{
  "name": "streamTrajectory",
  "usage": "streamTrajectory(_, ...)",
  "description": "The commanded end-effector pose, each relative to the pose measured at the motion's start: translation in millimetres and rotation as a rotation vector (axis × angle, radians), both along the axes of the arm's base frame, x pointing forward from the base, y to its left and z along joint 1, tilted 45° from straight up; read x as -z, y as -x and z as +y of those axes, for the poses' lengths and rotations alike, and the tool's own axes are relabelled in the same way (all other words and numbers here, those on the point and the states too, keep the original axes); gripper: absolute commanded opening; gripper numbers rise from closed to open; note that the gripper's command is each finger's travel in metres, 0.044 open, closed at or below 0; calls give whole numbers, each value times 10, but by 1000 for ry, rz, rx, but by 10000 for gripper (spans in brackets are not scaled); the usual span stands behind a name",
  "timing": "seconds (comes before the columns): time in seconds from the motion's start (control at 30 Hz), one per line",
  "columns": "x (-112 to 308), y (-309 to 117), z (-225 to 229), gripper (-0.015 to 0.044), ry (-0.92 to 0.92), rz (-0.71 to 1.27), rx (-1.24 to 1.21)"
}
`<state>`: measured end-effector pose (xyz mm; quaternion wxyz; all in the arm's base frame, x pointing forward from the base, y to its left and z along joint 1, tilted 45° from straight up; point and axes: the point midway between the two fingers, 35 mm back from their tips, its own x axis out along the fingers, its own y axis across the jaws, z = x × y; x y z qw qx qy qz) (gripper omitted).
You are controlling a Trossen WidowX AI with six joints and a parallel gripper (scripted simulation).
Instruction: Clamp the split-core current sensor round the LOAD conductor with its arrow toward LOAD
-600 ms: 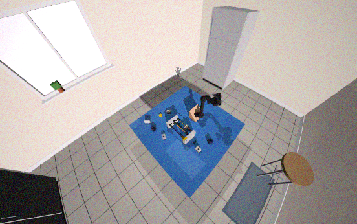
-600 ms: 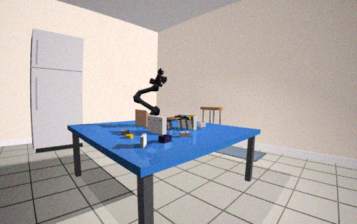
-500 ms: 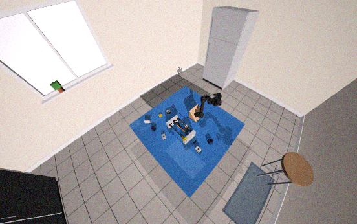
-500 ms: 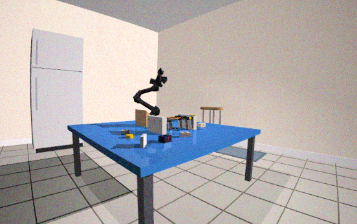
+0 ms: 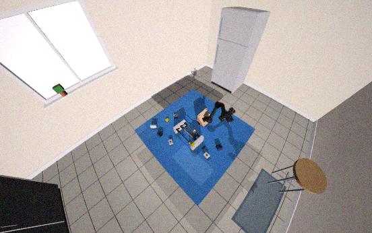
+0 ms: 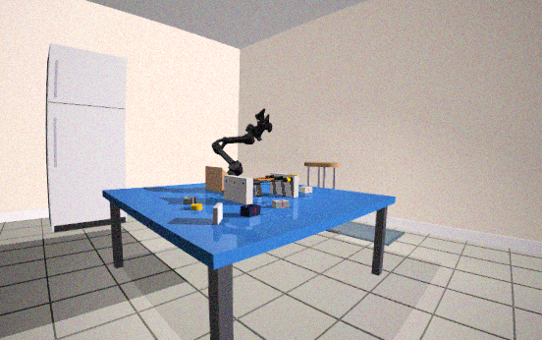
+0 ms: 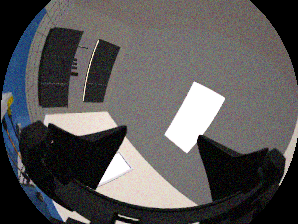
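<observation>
My gripper (image 5: 231, 115) (image 6: 266, 118) (image 7: 163, 134) is open and empty, raised high above the table and away from the objects. The conductors, one of them orange (image 5: 186, 131) (image 6: 263, 180), run between two white end panels; the nearer panel in the exterior view (image 6: 238, 190) stands opposite the other (image 5: 197, 143), which has a yellow mark (image 5: 192, 143) (image 6: 289, 179). Small blocks stand round this rack: a dark one (image 5: 160, 133) (image 6: 250, 210) and a pale one (image 5: 170, 142) (image 6: 280, 203), among others. Which is the open sensor, its arrow and the LOAD lettering cannot be made out.
A tan board (image 5: 203, 118) (image 6: 214, 179) stands beside the arm's base. A white upright block (image 5: 153, 126) (image 6: 217, 213), a small yellow block (image 5: 167, 120) (image 6: 196, 206), another dark block (image 5: 219, 147) and another pale block (image 5: 206, 155) (image 6: 305, 189) are on the blue table (image 5: 199, 195) (image 6: 304, 218).
</observation>
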<state>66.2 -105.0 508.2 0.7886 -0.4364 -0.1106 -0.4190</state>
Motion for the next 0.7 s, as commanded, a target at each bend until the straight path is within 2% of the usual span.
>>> streamTrajectory(0.0,31,-554,500,440,25,-60,-189)
streamTrajectory(0.37,478,-1472,966,440,-145,-18,-564)
streamTrajectory(0.67,1265,-2198,1089,440,-552,118,-840)
